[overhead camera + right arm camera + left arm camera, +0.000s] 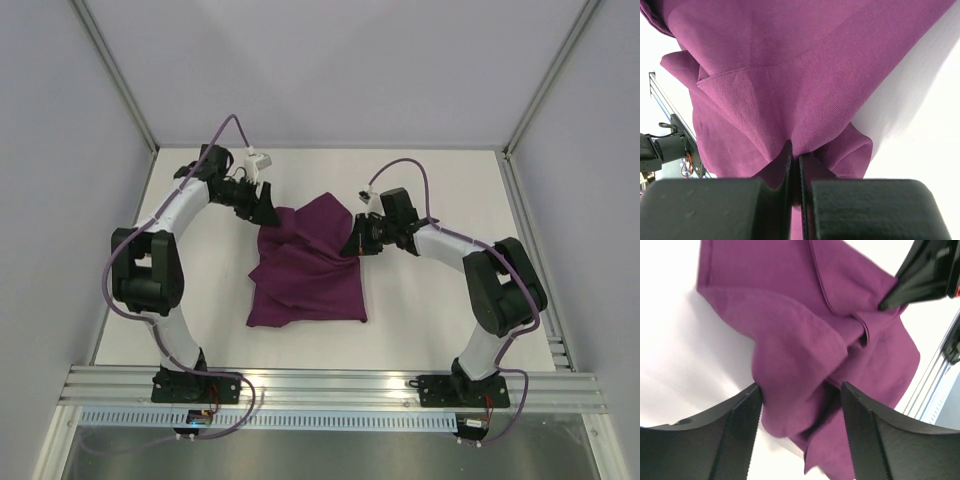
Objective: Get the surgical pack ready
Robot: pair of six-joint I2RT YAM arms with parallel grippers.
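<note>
Your white desk point(430, 300) carries the purple cloth point(305, 275) at its middle. It is a crumpled, half-folded bundle whose long axis runs from the near side to the far side, and it lies between the two arms. Whatever is under its folds is hidden.

The right tool point(352, 246) sits at the cloth's right edge, toward the far end. Its jaws are together, clamped on a pinch of fabric that is drawn up into a peak. The left tool point(263, 207) is at the far left corner with its jaws apart. A loose fold bulges between them but is not gripped.

Only the right arm holds the cloth, but it probably lets go next, and the left one closes on the loose fold. The left tool stands at that fold, so keep it there.
</note>
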